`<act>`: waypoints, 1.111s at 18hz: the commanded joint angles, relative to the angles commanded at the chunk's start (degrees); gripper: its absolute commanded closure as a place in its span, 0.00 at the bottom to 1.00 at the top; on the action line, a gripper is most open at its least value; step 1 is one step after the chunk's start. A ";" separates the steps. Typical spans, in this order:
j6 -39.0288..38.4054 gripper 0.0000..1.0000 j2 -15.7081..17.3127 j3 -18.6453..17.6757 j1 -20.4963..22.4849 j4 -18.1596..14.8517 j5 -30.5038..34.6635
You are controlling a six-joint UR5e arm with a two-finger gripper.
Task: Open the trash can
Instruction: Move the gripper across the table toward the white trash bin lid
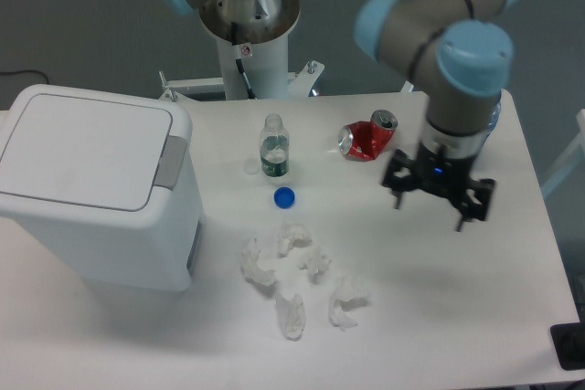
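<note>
white plastic makes the trash can (91,194), a big boxy bin with rounded corners that stands on the left side of the table (439,317). its flat lid (84,151) is down and closed, and a grey push tab (170,161) sits at the right edge of the lid. a small vent or slot shows on its right wall, low down.

little writing can be read. a small red and white sticker (244,49) is on the robot base behind the table, but its sign is too small to read. the clear bottle (273,146) has a dark green label, and the words on it are not readable. the crushed red can (367,138) lies on its side near the back of the table, and its print is too blurred to tell a brand.

a blue bottle cap (285,196) lies on the table just in front of the bottle, apart from it. five crumpled white tissues (297,276) are scattered in the front middle of the table.

the gripper (437,198) hangs over the right part of the table, just in front of the red can and well apart from the trash can. its black fingers point down and stand spread, with nothing between them. the arm (448,34) above it is grey with light blue joint caps. a little of a blue object shows behind the arm at the right edge.
</note>
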 joint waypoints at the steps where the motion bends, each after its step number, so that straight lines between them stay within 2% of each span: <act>1: -2.11 0.00 0.18 0.79 -1.15 -0.10 -0.79; 3: -4.67 0.00 1.23 0.80 -2.47 -0.18 -3.16; 6: -5.21 0.00 4.04 -0.77 -3.79 -1.76 -5.45; 9: -8.45 0.00 6.15 -2.53 -4.23 -1.77 -10.36; 11: -11.61 0.18 7.29 -2.89 -4.93 -1.94 -11.25; 13: -16.09 0.58 8.44 -3.94 -5.02 -1.51 -12.39; 15: -17.86 0.81 10.19 -6.04 -5.20 0.24 -13.97; 17: -18.48 0.90 11.69 -7.98 -5.29 2.79 -15.20; 18: -19.79 0.97 12.13 -8.51 -5.29 2.98 -15.99; 20: -23.04 1.00 12.83 -8.69 -5.38 3.07 -17.93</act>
